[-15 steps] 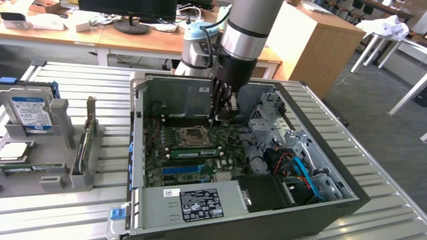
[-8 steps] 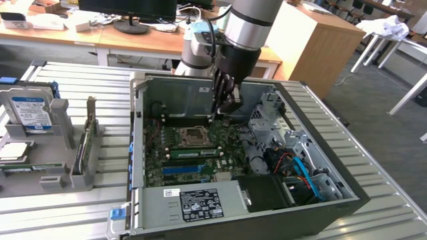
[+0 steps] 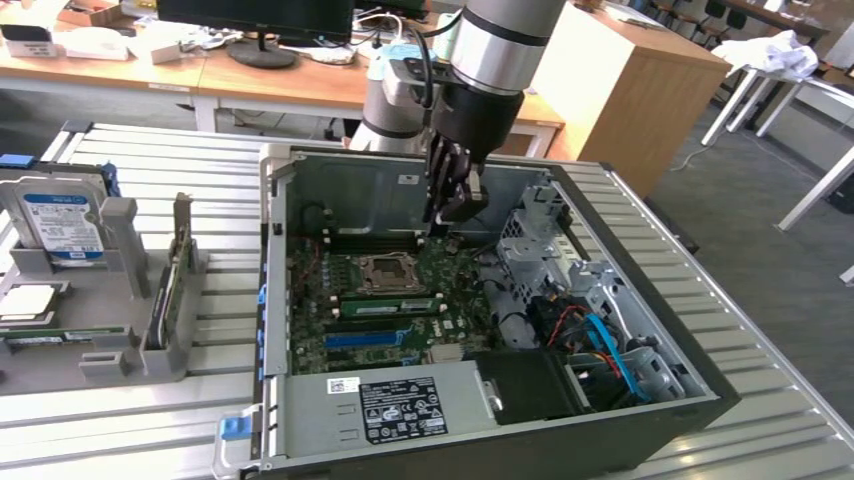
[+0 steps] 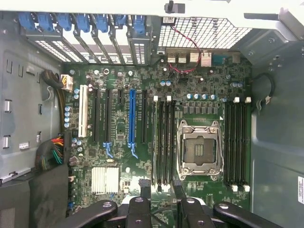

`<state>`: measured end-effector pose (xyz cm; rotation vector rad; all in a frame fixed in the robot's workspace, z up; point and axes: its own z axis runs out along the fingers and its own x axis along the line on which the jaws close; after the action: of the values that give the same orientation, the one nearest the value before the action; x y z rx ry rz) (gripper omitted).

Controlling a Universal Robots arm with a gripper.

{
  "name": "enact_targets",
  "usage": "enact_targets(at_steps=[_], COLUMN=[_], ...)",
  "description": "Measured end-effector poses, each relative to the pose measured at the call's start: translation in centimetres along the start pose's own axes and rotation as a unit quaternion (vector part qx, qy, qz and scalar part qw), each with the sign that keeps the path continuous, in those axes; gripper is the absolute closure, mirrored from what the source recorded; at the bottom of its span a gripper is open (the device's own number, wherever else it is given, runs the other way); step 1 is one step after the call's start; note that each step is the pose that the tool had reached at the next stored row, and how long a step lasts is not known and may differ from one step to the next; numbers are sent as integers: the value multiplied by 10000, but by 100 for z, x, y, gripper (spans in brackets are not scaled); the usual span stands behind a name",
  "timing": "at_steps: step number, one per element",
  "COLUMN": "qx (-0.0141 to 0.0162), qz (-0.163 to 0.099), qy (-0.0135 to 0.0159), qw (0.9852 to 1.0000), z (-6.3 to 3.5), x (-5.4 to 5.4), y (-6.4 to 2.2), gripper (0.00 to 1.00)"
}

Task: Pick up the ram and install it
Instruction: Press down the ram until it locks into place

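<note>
Slatted metal table, open PC case lying on it with the side panel off. Gray parts fixture at the exterior view's left, well apart from the case, with a hard drive standing in it. Motherboard flat on the case floor. Gripper hanging inside the case, raised clear above the board near the rear wall; jaws part open, nothing held, and the gap between the fingers is bare. CPU socket empty, lever frame down. Ram standing on edge in the slot bank just beside the socket, on the side toward the blue slot; probably seated, latch state too small to tell. Key relation: ram sits below the gripper and toward the exterior view's left. Long axis runs across the exterior view, parallel to the blue slot. In the wrist view the same ram shows edge-on as a pale strip whose near end points roughly at the fingers. No contact between the gripper and the ram.
</note>
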<state>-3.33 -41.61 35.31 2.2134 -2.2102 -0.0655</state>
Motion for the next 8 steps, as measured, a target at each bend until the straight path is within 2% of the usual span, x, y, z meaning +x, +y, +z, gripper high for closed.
enact_targets(at_steps=[8], qx=[0], qz=[0], qy=[0], qw=[10000], z=[0], x=[0], y=[0], gripper=[69])
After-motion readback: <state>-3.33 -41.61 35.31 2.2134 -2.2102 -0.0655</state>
